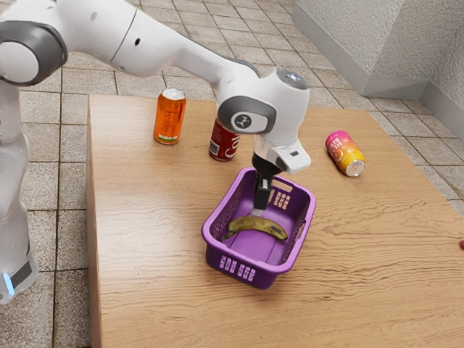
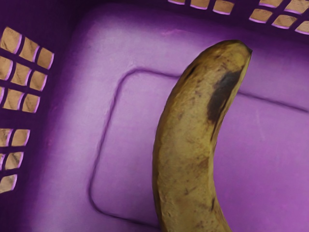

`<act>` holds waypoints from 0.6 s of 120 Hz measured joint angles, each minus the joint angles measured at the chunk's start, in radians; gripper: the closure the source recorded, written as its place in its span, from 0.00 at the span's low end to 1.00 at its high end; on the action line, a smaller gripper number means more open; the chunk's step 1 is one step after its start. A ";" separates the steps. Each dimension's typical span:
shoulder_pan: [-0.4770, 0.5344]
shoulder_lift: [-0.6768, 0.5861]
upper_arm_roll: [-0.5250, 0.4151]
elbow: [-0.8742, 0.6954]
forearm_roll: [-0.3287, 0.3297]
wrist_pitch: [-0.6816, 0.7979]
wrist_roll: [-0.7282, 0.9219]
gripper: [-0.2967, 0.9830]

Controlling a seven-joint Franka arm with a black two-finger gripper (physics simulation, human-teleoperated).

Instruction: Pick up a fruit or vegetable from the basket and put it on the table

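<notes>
Curved, mottled banana [image 1: 258, 226], latticed purple basket [image 1: 211, 238]; pincer [image 1: 259, 210] at banana's twelve o'clock, exterior view, clenched or released I cannot tell.

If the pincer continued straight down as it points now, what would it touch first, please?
Most likely the banana, lying under the pincer inside the purple basket; depth is hard to judge, so the basket's floor is possible.
</notes>
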 joint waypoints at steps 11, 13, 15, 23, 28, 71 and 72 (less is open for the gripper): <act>0.021 0.017 0.000 -0.011 -0.015 0.028 0.004 0.23; 0.024 0.018 0.000 -0.011 -0.017 0.031 0.005 0.23; 0.026 0.019 0.000 -0.012 -0.019 0.035 0.005 0.23; 0.026 0.023 -0.002 -0.012 -0.025 0.049 0.008 0.23; 0.020 0.024 -0.004 -0.012 -0.029 0.057 0.009 0.23; -0.055 0.034 -0.008 -0.013 -0.047 0.088 0.018 0.23; -0.054 0.034 -0.008 -0.013 -0.047 0.088 0.018 0.23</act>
